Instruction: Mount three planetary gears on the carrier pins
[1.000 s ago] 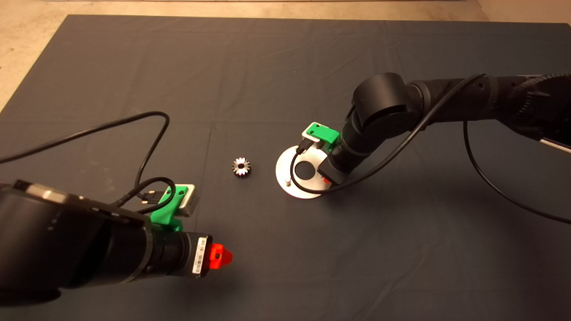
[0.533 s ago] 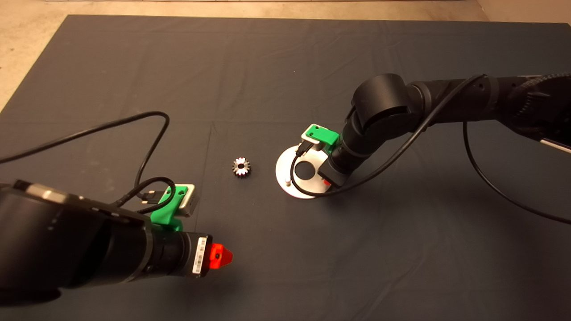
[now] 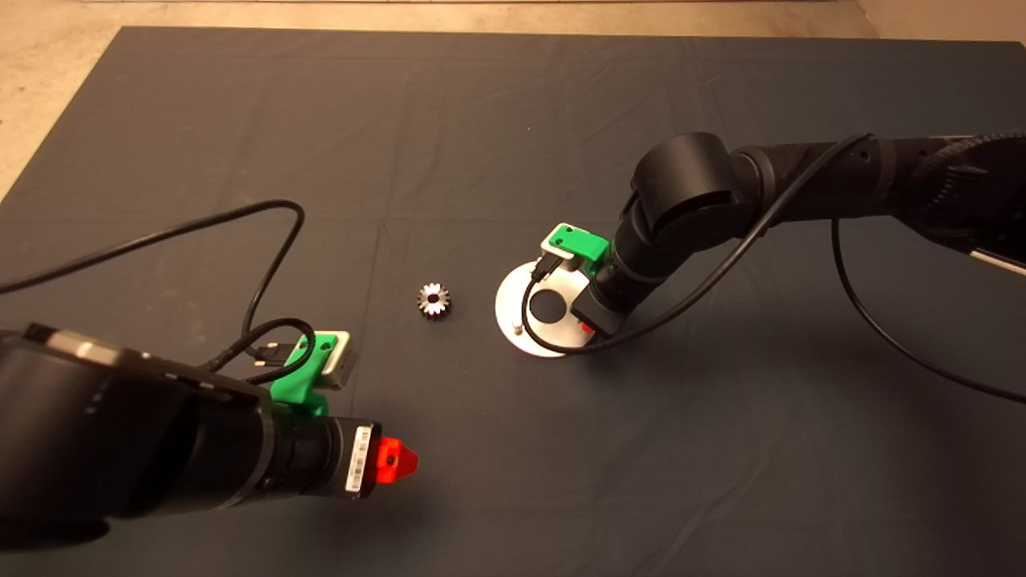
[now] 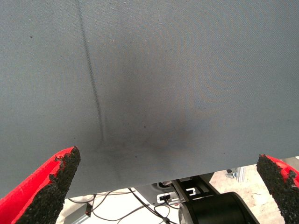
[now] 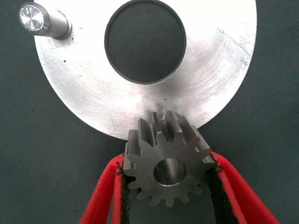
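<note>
While the right hand (image 3: pixel 589 324) works over the disc (image 3: pixel 513 300) on the desk, a spare gear (image 3: pixel 434 300) lies just beside it. Waiting low, the left hand (image 4: pixel 163 186) gapes wide, empty. The right wrist view shows a gear (image 5: pixel 167 167) pinched above a pin (image 5: pixel 164 115); lowering needs its bore centred.

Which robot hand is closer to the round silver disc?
Right. The right gripper hangs over the disc, holding a gear; the left gripper waits apart by the mat's near-left edge.

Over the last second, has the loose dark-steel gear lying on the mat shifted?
No. The small dark-steel toothed gear sits at the same spot left of the flat round silver disc, with the same gap between them.
</note>
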